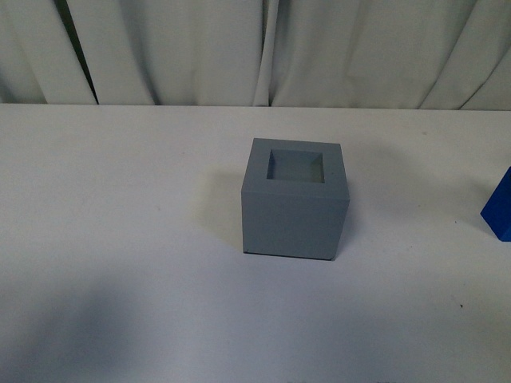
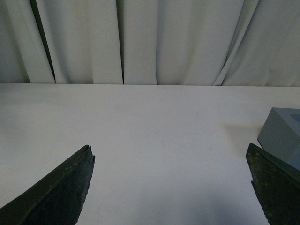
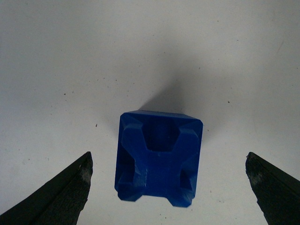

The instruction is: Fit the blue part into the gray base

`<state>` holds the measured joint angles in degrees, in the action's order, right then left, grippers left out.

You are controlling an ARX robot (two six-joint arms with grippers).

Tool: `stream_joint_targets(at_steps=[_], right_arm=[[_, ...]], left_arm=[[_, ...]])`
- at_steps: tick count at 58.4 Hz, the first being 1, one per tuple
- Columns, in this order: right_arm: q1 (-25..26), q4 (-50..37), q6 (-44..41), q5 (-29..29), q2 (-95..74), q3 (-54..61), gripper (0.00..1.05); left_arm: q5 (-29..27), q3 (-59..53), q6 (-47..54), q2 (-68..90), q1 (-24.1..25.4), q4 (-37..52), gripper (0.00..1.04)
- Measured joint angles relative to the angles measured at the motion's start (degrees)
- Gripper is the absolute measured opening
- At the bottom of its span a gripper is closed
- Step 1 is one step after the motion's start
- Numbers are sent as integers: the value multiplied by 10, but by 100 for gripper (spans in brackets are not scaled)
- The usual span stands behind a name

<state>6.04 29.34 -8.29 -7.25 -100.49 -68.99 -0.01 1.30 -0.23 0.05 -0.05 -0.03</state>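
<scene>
Blue part [image 3: 159, 159] on the counter [image 1: 120, 239], well right of the gray base [image 1: 295, 199], beneath the right pincer [image 3: 168, 157], spread wide and empty like the left pincer [image 2: 169, 149]; apparently rigid, light, smooth plastic, best gripped across two flat opposite sides.

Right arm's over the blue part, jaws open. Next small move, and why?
Probably lower the right gripper straight down until its fingers flank the blue part. The jaws stand wide open with the part roughly centred between them, touching neither, so nothing is grasped yet. The gray base stands hole up and empty.
</scene>
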Motion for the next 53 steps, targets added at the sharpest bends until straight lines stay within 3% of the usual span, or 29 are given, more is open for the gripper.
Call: stream_joint_targets(at_steps=[43,46,53], right_arm=[[-31,-8,13,17,-56,-32,94],[-32,-9,14,17,-59,-32,91],[-35,-10,14,19,-60,-32,70]], left_arm=[[0,0,0,0,0,0,98],[0,0,0,0,0,0,98],[0,0,0,0,0,0,98]])
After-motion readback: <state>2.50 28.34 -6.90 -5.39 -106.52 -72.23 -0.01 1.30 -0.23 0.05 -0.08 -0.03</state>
